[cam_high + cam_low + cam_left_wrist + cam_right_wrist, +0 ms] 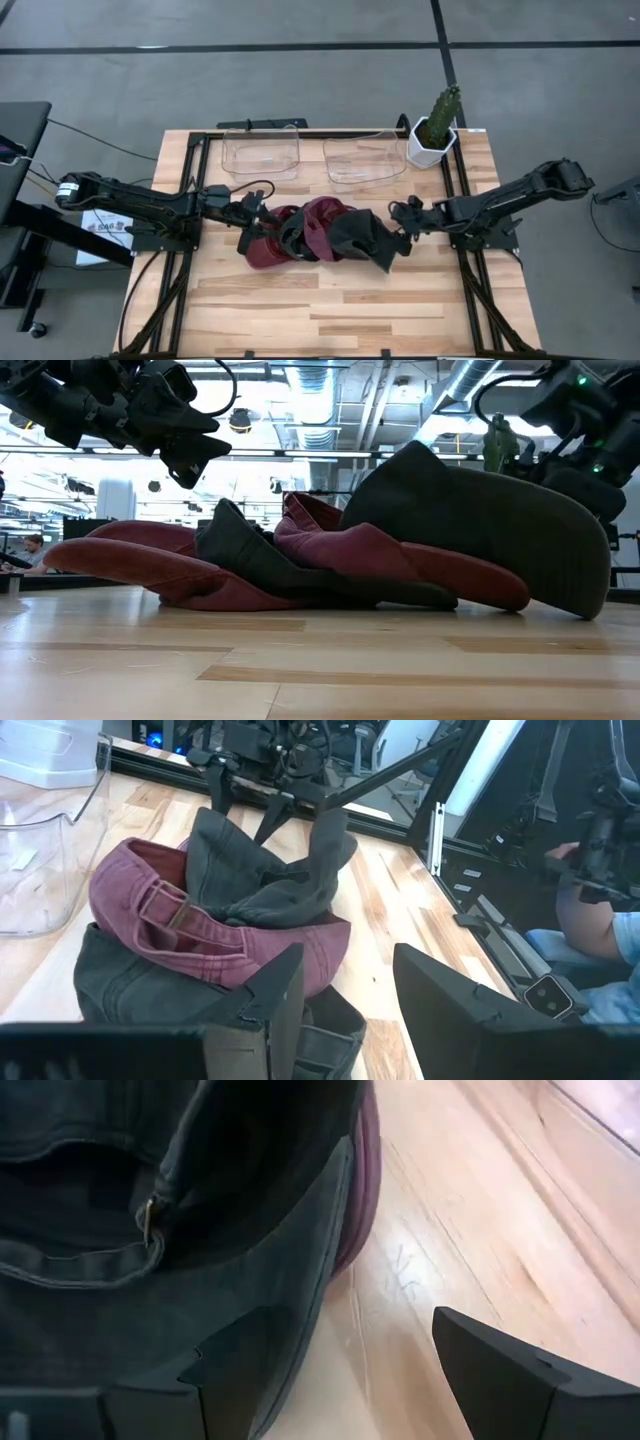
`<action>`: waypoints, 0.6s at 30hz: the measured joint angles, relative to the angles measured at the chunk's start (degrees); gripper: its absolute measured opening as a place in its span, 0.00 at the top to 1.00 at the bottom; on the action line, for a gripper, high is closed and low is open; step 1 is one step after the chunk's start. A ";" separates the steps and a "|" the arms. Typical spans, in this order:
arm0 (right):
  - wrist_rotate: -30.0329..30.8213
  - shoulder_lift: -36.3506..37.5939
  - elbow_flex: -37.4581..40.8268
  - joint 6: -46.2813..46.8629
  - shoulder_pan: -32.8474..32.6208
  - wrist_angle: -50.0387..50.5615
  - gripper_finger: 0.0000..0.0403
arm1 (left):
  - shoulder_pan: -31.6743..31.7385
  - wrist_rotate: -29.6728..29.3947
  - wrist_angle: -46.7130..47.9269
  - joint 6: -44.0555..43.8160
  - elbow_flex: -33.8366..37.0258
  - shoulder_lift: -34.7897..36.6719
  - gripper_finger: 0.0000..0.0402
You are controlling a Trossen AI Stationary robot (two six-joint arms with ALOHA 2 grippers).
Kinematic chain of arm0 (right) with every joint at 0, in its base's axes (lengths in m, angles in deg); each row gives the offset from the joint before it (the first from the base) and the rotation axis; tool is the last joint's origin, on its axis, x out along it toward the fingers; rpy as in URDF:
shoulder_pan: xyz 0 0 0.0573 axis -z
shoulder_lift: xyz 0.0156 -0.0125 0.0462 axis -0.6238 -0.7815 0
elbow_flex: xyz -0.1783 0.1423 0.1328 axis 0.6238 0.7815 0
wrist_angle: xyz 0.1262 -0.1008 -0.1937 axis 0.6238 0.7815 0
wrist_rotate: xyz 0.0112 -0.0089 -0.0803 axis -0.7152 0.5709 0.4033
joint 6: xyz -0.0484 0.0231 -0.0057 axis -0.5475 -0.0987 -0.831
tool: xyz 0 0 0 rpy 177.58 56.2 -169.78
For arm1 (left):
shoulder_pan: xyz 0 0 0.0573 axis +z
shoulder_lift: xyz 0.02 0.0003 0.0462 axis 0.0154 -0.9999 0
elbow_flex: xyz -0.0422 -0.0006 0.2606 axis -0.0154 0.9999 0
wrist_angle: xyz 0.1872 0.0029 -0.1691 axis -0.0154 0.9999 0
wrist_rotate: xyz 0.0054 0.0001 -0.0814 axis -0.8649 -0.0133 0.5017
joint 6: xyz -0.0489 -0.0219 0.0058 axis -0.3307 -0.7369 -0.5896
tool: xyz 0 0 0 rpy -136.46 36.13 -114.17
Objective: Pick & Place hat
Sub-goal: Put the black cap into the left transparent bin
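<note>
Both hands hung released beside the hat pile [310, 235], left hand [262, 212] and right hand [405, 222], nothing gripped. The pick seemed not yet made; next, one hand must likely close on a cap's brim

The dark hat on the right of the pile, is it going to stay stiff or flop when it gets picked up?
Probably mixed. The dark hat has a brim that holds a firm curve in the low view, so it likely stays stiff; its crown sags in folds, so it will likely droop. It overlaps the maroon hat, which may drag along.
</note>
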 joint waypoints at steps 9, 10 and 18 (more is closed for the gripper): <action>-5.68 -0.36 0.00 -3.49 0.29 -6.42 0.33 | 0.00 0.00 -0.10 0.00 0.00 0.02 0.62; -5.76 -0.34 0.00 -3.55 0.29 -6.71 0.33 | 0.00 0.01 -0.10 0.00 0.00 0.00 0.62; -5.76 -0.34 0.00 -3.59 0.29 -6.17 0.34 | 0.00 0.01 -0.12 0.00 0.00 0.00 0.62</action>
